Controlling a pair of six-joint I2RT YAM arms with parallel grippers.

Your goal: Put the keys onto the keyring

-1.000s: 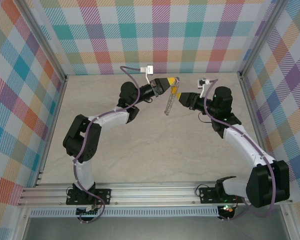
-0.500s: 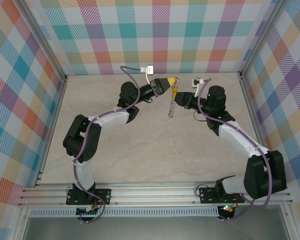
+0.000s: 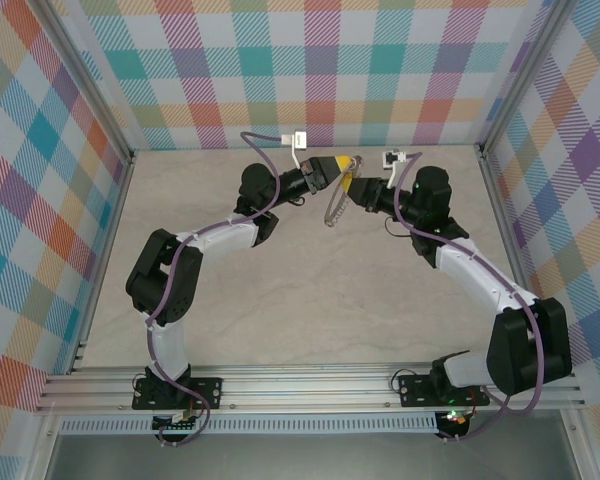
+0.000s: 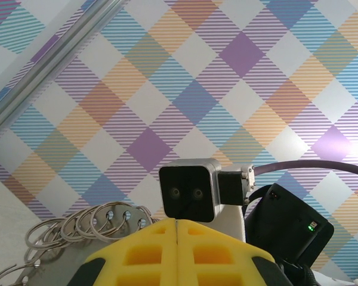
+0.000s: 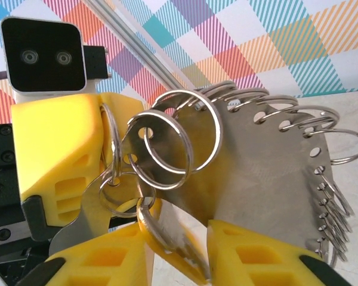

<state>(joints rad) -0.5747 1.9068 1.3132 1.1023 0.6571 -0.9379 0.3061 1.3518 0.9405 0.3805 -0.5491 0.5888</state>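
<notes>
Keyring point(image 5: 268, 179) hangs in the air over the far middle of the table point(image 3: 280, 300), a flat grey metal plate with silvery wire loops point(image 5: 167, 143) along its rim. The left gripper point(image 3: 346, 166) is clamped on its edge. The right gripper point(image 5: 178, 238) straddles a key hanging from a ring near the left gripper, and I cannot tell whether it pinches the key.

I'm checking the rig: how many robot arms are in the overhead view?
2. The left arm rises from bottom left and the right arm from bottom right. Both reach to the keyring at the back. None seems hidden.
</notes>
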